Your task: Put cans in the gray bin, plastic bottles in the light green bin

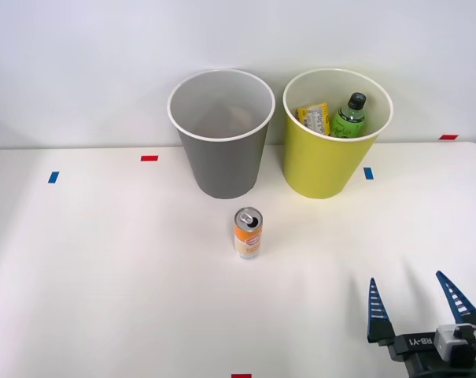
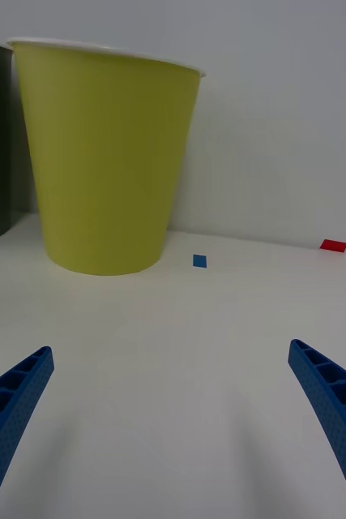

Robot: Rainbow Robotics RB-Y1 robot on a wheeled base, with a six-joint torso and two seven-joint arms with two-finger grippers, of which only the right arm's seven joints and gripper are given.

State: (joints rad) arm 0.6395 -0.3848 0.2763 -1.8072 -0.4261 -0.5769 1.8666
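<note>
Gripper: right gripper (image 1: 415, 303) spread wide, holding nothing, low over the table's (image 1: 104, 299) near right edge.
Can: orange-and-white can (image 1: 248, 233) upright, pull tab up, just in front of the gray bin (image 1: 219, 157).
Bottles: green bottle (image 1: 348, 116) and yellow-labelled bottle (image 1: 314, 117) already inside the light green bin (image 1: 324, 169).
Bearing: can lies forward and to the left of the gripper, well apart; long axis vertical.
Likely next: reach left to the can.
</note>
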